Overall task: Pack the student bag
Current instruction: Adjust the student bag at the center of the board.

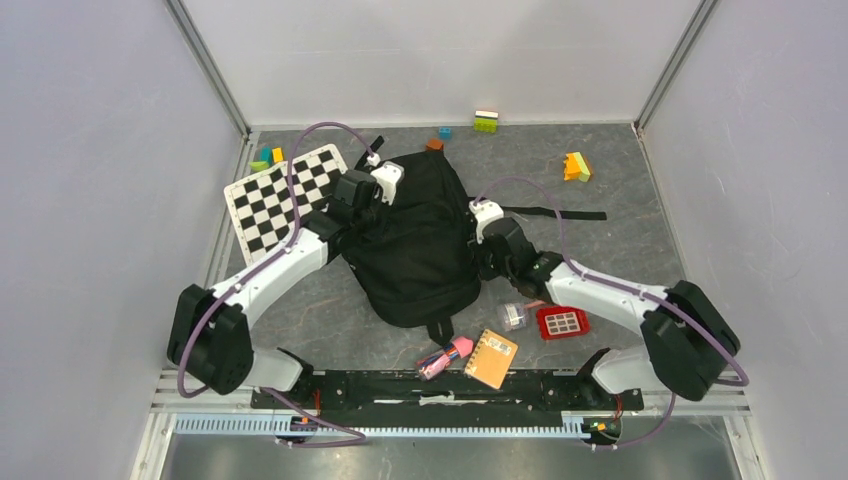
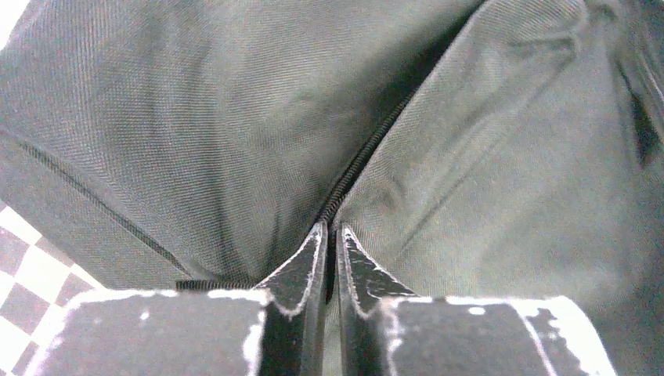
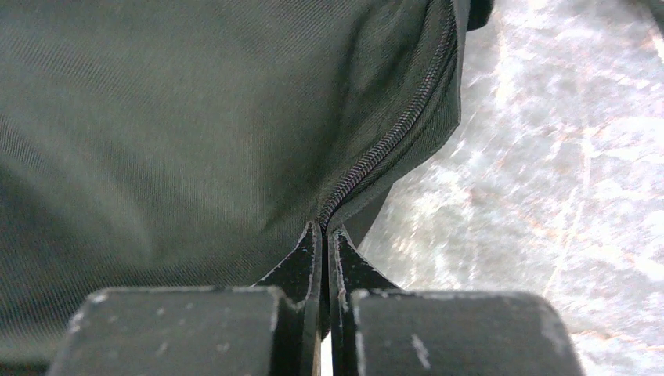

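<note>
The student bag is a large black fabric backpack lying in the middle of the table. My left gripper sits on its upper left side. In the left wrist view that left gripper is shut on a fold of the bag's fabric, right where a zip line runs between the tips. My right gripper is at the bag's right edge. In the right wrist view the right gripper is shut on the zipped edge of the bag, with grey table beside it.
A checkerboard lies left of the bag, with coloured blocks behind it. More blocks stand at the back. Near the front are a red case, a clear tub, an orange notebook and pens. A black strap trails right.
</note>
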Robot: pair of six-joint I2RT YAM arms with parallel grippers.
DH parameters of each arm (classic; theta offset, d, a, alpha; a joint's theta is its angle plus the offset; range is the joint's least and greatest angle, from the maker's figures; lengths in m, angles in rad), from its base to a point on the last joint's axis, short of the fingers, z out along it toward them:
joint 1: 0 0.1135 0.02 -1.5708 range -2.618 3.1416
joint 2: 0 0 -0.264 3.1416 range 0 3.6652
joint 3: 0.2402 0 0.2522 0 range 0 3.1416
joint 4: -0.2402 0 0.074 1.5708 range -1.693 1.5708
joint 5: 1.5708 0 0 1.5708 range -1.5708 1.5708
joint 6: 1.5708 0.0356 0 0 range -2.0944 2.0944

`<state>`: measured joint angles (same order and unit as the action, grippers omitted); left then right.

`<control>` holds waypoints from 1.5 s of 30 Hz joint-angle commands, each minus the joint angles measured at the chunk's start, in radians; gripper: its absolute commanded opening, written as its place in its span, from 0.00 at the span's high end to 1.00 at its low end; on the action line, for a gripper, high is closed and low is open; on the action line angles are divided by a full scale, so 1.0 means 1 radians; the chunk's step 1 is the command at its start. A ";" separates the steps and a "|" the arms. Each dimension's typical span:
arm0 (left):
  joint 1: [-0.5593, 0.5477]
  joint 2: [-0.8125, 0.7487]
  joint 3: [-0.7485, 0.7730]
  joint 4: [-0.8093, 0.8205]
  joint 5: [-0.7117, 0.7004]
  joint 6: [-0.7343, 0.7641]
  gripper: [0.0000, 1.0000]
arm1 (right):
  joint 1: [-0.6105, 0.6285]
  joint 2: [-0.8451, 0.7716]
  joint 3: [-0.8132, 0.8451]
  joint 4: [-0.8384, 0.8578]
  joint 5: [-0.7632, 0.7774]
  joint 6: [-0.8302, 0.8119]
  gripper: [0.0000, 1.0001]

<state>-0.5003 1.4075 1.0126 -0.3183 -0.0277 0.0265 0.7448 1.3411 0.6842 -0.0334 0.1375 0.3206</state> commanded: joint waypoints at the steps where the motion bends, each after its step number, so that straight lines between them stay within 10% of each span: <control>1: -0.036 -0.103 -0.015 -0.002 0.014 0.012 0.92 | -0.069 0.091 0.178 0.040 0.084 -0.117 1.00; 12: -0.136 -0.115 -0.064 0.087 0.198 -0.197 0.97 | -0.183 0.364 0.553 -0.028 0.025 -0.219 0.97; 16: -0.205 -0.047 -0.051 0.154 0.183 -0.260 0.87 | -0.183 0.379 0.637 -0.081 0.007 -0.215 0.43; 20: -0.236 -0.009 -0.022 0.155 0.139 -0.294 0.50 | -0.183 0.329 0.625 -0.087 0.004 -0.194 0.20; 26: -0.235 -0.121 -0.014 0.054 -0.004 -0.258 0.01 | -0.182 0.226 0.522 -0.035 -0.097 -0.086 0.17; 34: -0.182 -0.193 0.131 -0.244 -0.120 -0.051 0.00 | -0.083 0.169 0.427 0.086 -0.121 0.063 0.16; 45: 0.048 -0.186 0.106 -0.041 -0.055 -0.209 0.00 | 0.052 0.349 0.612 -0.021 0.056 0.110 0.10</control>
<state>-0.5022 1.2221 1.1294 -0.4686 -0.1211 -0.1135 0.7803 1.6321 1.1999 -0.0067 0.0948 0.4061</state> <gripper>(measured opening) 0.993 0.892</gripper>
